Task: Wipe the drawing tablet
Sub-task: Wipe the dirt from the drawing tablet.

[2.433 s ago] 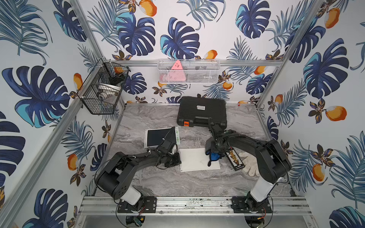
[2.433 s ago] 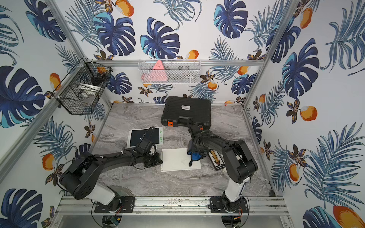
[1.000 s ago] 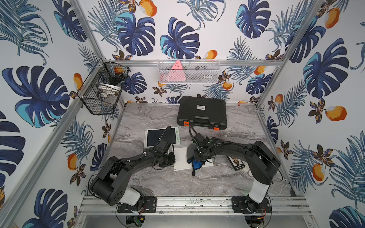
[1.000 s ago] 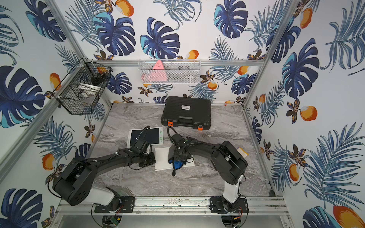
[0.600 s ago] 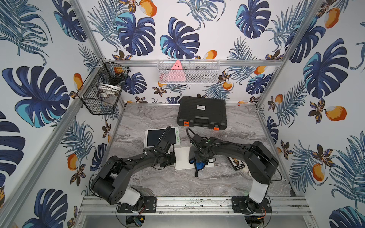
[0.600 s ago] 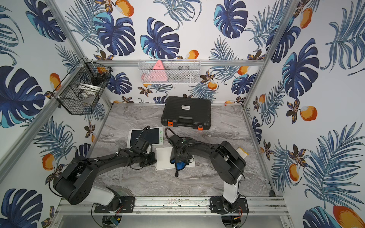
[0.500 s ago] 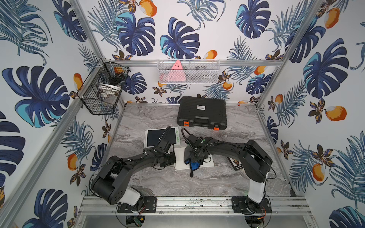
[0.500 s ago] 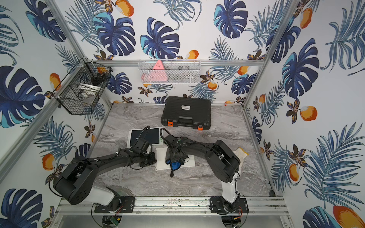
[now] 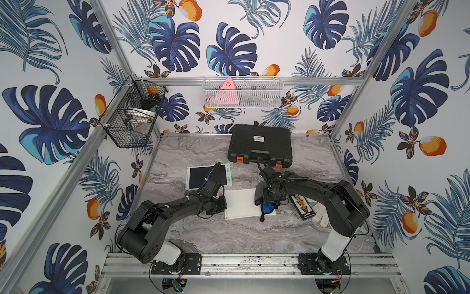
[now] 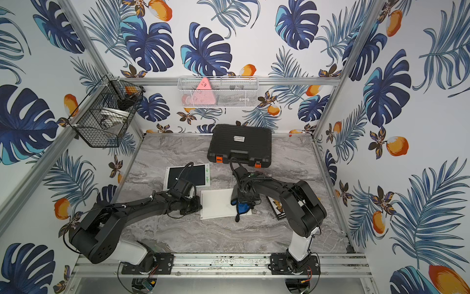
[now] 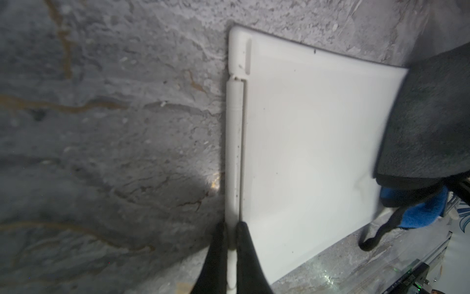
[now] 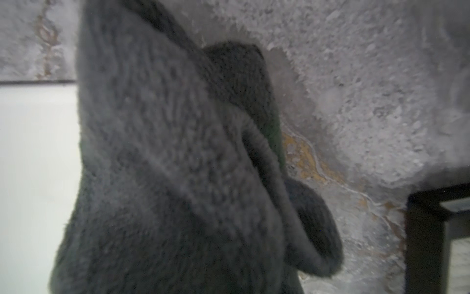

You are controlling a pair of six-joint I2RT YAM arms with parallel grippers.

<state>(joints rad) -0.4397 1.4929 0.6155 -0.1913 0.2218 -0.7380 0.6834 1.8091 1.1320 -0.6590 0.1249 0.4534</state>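
So the drawing tablet (image 9: 240, 205) is lying flat on the table, white side up, right between the two arms. Its long side is running left to right across the table. A second dark-screened pad (image 9: 207, 175) is sitting just behind it toward the left, and nothing is touching that one.

The left gripper (image 11: 232, 244) is pinching the tablet's left short edge. In the left wrist view its fingers (image 11: 218, 259) are pressed together on the thin white pen strip running along that edge. Looks like it's acting as a clamp so the thing isn't sliding around.

The right gripper (image 9: 270, 197) is squeezing a grey and blue cloth (image 9: 263, 207). The cloth is resting on the tablet's right end and partly hanging over the near right corner. The right wrist view is mostly showing fuzzy grey cloth with a strip of white tablet beside it.

What matters for the next stroke, I reckon: nearly all the bare white surface is lying to the left of the cloth, toward the left gripper, along the long side. So the right arm is the one doing the wiping, and it's looking at a sweep leftward, stopping short of the left fingers. How clean it is already, I can't tell.
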